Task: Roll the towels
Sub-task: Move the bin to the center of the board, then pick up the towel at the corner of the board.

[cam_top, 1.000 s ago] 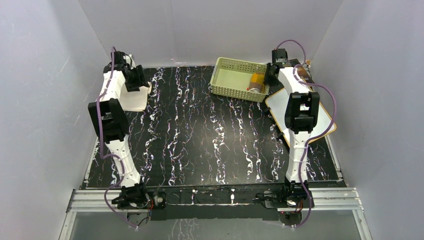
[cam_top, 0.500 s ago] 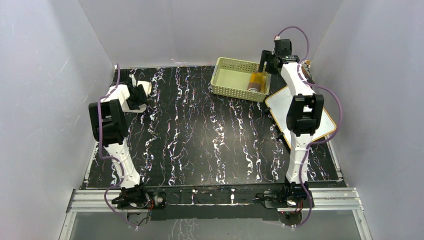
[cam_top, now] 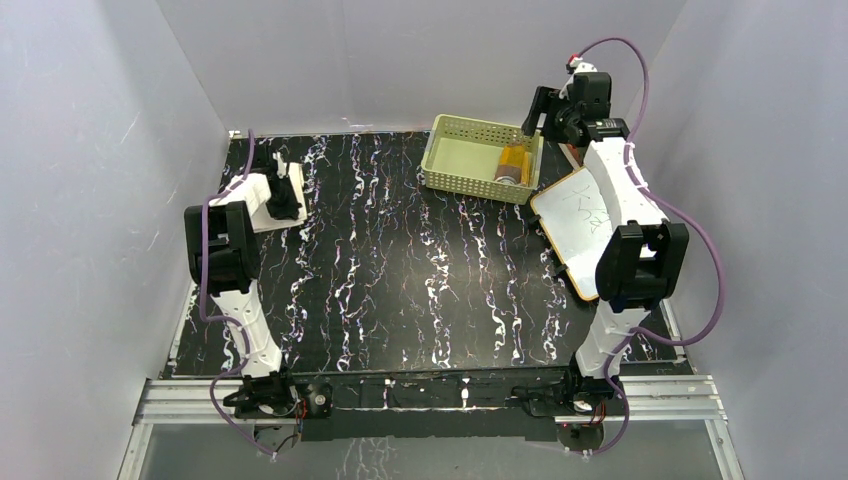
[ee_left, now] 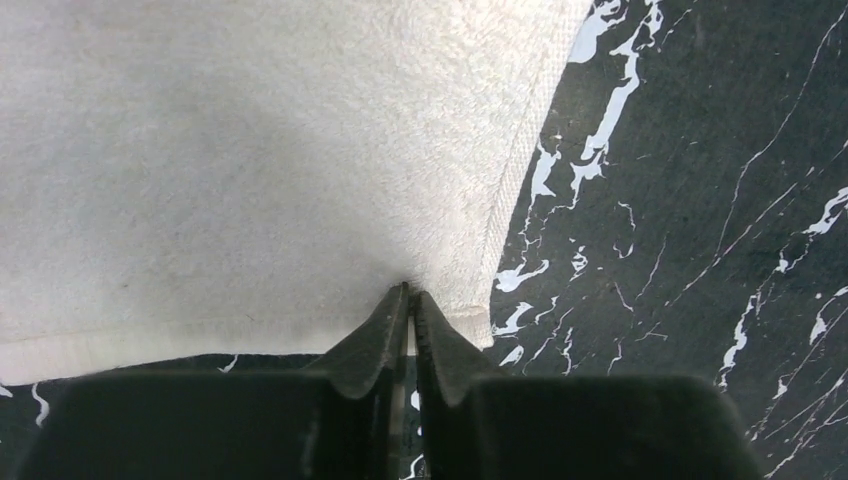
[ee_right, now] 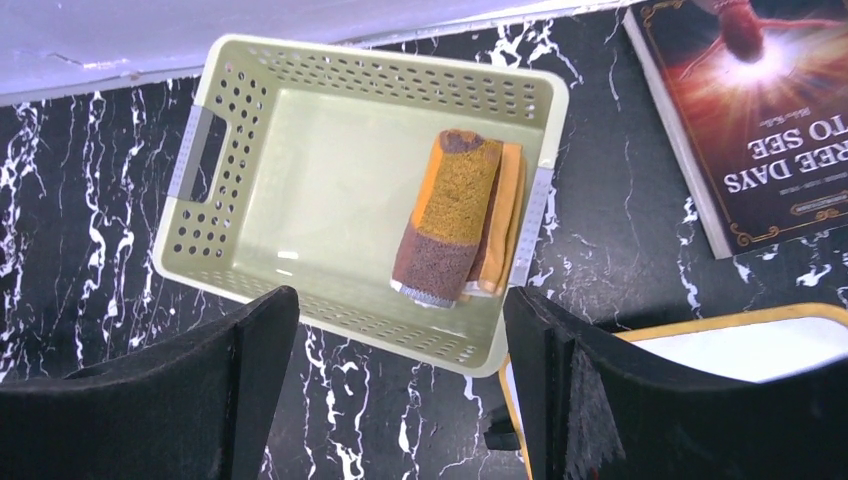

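Observation:
The cream-white towel [ee_left: 240, 170] lies flat at the table's far left [cam_top: 295, 180]. My left gripper [ee_left: 410, 292] is down on it [cam_top: 283, 205], jaws pinched on the cloth just inside its near right corner. The mustard-yellow and brown towel [ee_right: 450, 225] lies rolled in the pale green basket [ee_right: 380, 60], against its right wall [cam_top: 512, 165]. Well above that basket's right end hangs my right gripper [ee_right: 400, 310], open with nothing between its fingers [cam_top: 535, 120].
The basket [cam_top: 470, 125] stands at the back centre-right. A white board with an orange rim [cam_top: 590, 215] lies just right of it, its corner under my right finger [ee_right: 760, 345]. A dark book [ee_right: 760, 110] lies by the back right wall.
My left gripper came down and nearer, onto the cream towel and shut on its edge. My right gripper let go of the rolled towel in the basket, opened and rose above it.

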Motion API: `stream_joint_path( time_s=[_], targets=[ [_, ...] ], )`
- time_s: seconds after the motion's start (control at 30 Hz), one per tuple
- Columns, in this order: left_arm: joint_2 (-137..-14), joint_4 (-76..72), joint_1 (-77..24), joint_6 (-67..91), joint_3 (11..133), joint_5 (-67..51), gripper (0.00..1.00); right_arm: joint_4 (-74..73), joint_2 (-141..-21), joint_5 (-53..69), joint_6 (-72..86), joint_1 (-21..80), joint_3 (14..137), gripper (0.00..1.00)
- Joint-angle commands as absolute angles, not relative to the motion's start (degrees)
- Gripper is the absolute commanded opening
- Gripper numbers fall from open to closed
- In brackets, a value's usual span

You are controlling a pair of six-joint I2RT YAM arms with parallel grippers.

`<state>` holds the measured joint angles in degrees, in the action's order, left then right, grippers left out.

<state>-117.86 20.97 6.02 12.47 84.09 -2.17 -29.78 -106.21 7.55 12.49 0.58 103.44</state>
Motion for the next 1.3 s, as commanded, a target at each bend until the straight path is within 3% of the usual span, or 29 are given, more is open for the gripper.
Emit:
stream_joint_path(
  time_s=[0.0,0.3,0.33,0.4,0.5,0.8,0.97,1.27],
  targets=[
    [-118.3,26.0,5.4,11.2,85.5,-1.3,0.00,-26.5,-104.2,9.9,13.5,0.4,101.6,0.74],
    [-114.6,31.6,5.4,8.0,92.2,-2.9,0.00,-25.5,-102.1,12.3,15.3,1.1,101.2,0.73],
    [-114.3,31.9,5.5,8.1,92.2,-3.2,0.09,-25.6,-101.9,12.4,15.3,1.3,101.1,0.74],
    [-112.8,30.9,5.3,8.7,90.6,-5.0,0.38,-25.5,-101.4,12.2,15.2,1.8,100.4,0.74],
    [-110.6,28.8,4.6,9.0,88.0,-5.7,0.49,-25.5,-100.9,12.2,15.0,2.3,99.5,0.75],
    [-113.6,29.9,-2.2,6.1,88.8,6.0,0.46,-25.8,-100.6,12.1,14.7,2.6,99.3,0.75],
    [-116.6,31.3,-3.0,5.2,90.2,11.9,0.40,-25.9,-100.4,11.9,14.5,2.6,99.0,0.75],
    [-115.4,27.3,-3.9,2.3,87.4,19.7,0.38,-26.0,-101.1,12.7,14.5,2.7,99.0,0.75]
  ],
)
